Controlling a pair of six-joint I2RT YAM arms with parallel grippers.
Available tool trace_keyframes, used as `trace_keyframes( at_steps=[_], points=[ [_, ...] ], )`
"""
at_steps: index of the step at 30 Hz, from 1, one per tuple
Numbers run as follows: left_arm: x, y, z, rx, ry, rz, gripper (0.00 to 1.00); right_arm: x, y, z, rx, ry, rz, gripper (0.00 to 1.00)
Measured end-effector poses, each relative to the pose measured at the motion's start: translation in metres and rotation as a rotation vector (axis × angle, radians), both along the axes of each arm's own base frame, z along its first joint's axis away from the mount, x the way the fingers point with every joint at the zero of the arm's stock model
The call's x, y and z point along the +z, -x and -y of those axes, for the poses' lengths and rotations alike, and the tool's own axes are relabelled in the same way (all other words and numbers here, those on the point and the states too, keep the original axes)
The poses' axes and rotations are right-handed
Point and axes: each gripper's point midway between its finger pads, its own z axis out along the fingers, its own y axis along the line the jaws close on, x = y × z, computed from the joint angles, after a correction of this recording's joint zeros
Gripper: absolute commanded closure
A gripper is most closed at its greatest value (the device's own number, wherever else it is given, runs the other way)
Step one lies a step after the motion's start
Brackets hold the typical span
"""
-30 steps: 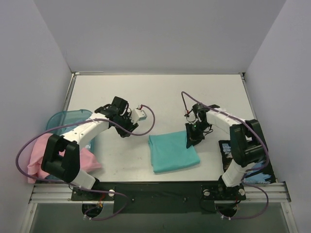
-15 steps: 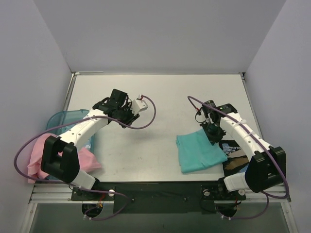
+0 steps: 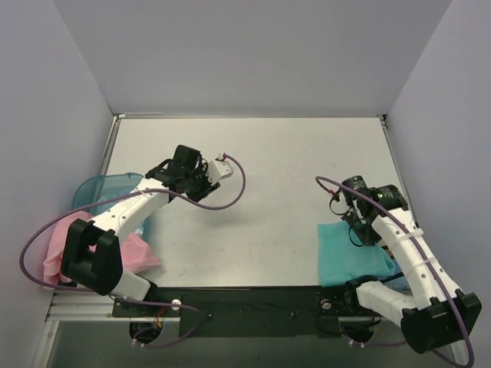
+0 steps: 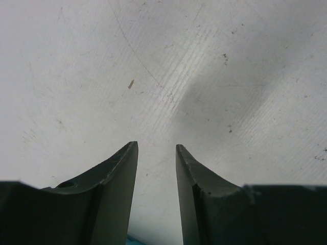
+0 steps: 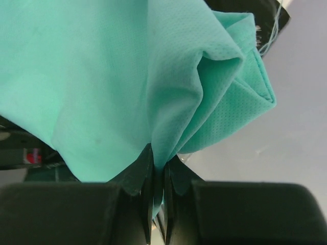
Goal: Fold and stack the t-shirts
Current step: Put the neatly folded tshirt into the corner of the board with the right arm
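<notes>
The teal t-shirt [image 3: 345,257], clamped in the right gripper [image 5: 157,162] jaws, has been dragged aside for stacking; left gripper [image 4: 156,150] jaws stand parted.

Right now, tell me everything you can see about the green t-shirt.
The green t-shirt is teal-green cloth with a fine pinhole knit, folded into a rough rectangle. It lies at the near right corner of the table, close to the near edge. The right gripper is shut on a bunched fold of it, and the layers pucker around the pinch. The right arm hides its right side from above. No tag shows clearly.
</notes>
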Motion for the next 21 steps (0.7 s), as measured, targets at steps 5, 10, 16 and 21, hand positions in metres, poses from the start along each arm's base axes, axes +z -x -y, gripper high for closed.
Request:
trace_keyframes(
  at_steps=[5, 10, 16, 21],
  points=[
    [0.001, -0.001, 0.002, -0.011, -0.001, 0.018, 0.54, 0.017, 0.017, 0.026, 0.032, 0.059, 0.030, 1.00],
    [0.004, 0.000, 0.002, -0.014, 0.003, 0.032, 0.54, 0.027, 0.030, 0.049, 0.047, 0.113, 0.007, 1.00],
    [0.006, 0.000, 0.001, -0.014, 0.007, 0.045, 0.54, 0.032, 0.029, 0.058, 0.172, 0.160, -0.054, 1.00],
    [-0.001, 0.004, -0.001, -0.016, 0.003, 0.036, 0.54, 0.036, 0.025, 0.070, 0.253, 0.191, -0.095, 1.00]
  ],
)
